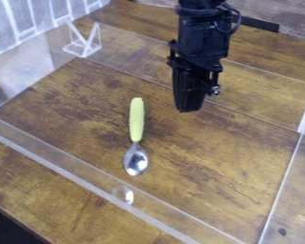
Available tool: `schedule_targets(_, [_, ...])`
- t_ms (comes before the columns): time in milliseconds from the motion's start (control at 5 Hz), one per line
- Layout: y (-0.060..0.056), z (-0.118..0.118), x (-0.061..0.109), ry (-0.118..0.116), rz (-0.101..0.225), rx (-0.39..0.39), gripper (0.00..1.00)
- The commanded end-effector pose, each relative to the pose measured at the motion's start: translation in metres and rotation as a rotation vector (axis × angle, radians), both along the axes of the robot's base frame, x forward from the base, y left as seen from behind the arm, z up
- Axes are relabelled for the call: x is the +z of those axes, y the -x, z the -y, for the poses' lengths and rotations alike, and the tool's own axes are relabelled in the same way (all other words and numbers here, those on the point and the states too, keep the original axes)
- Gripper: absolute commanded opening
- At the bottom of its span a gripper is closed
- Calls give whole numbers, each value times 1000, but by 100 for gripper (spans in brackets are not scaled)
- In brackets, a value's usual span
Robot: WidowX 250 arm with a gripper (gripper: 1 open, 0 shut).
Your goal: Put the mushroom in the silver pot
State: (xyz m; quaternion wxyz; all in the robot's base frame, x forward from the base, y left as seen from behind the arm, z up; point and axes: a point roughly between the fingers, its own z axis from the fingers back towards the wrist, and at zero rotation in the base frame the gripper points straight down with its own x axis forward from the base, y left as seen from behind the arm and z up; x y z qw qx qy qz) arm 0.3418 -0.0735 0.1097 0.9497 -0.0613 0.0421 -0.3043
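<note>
My black gripper (190, 103) hangs above the wooden table (232, 162) in the camera view, pointing straight down, to the right of and a little behind the spoon. Its fingers are pressed together, shut, and nothing shows between them. Neither the mushroom nor the silver pot is in view.
A spoon (134, 143) with a yellow-green handle and metal bowl lies on the table left of the gripper. Low clear acrylic walls (104, 195) fence the work area at the front, left and right. A clear stand (81, 40) sits at the back left.
</note>
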Motion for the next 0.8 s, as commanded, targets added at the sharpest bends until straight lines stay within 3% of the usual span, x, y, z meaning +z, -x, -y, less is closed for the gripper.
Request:
schedule_targets(0, [3, 8, 5, 22, -13, 6, 0])
schedule_targets(400, [6, 26, -13, 43, -129, 88, 0])
schedule_targets(600, [6, 33, -17, 38, -190, 137, 0])
